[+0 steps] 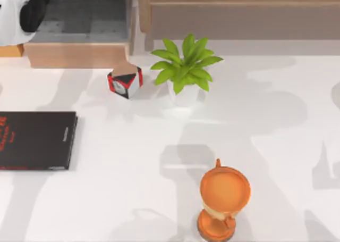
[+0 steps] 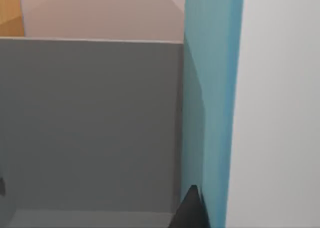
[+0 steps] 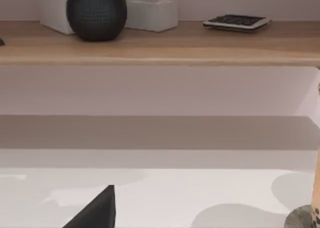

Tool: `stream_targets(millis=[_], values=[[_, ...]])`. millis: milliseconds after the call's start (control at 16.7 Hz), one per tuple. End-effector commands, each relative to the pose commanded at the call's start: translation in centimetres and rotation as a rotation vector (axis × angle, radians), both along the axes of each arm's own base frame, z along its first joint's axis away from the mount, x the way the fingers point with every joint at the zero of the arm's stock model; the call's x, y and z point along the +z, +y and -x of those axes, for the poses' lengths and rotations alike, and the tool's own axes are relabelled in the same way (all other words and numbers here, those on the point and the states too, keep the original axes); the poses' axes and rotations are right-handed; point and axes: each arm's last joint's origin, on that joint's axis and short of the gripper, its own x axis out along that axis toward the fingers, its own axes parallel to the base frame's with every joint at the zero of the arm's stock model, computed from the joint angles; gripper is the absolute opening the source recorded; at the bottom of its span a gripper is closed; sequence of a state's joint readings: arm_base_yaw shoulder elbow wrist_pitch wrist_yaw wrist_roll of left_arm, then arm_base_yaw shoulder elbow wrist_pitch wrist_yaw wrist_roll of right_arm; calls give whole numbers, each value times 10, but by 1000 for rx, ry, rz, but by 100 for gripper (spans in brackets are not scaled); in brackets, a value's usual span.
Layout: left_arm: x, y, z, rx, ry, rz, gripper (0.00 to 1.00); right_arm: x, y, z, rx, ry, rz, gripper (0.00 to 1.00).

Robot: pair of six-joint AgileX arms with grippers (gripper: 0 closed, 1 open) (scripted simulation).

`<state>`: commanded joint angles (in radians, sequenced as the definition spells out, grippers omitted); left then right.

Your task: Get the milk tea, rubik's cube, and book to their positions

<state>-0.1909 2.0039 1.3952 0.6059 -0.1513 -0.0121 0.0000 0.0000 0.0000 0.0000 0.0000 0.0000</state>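
The book (image 2: 212, 112), light-blue cover up on edge, stands in a grey shelf compartment (image 2: 90, 128) in the left wrist view. My left gripper (image 2: 215, 208) is shut on it, with one dark fingertip (image 2: 192, 210) against the cover. My left arm (image 1: 16, 16) reaches over that compartment at the table's back left. The milk tea (image 1: 224, 191), a tan cup with black dots, shows at the right edge of the right wrist view. My right gripper (image 3: 95, 213) hangs low over the table, left of the cup. The rubik's cube is out of view.
A potted green plant (image 1: 183, 66) stands at the back middle, with a small red, black and white box (image 1: 125, 81) to its left. A flat black slab (image 1: 34, 141) lies at the left edge. A wooden shelf (image 3: 160, 42) carries a black vase (image 3: 96, 12).
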Motion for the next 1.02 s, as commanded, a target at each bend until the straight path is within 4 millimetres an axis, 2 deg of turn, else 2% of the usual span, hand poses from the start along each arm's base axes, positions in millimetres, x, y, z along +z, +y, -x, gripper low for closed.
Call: stream_targets(millis=[1020], values=[[10, 0, 9, 1, -2, -2, 0, 0, 0, 0, 0, 0, 0, 100]])
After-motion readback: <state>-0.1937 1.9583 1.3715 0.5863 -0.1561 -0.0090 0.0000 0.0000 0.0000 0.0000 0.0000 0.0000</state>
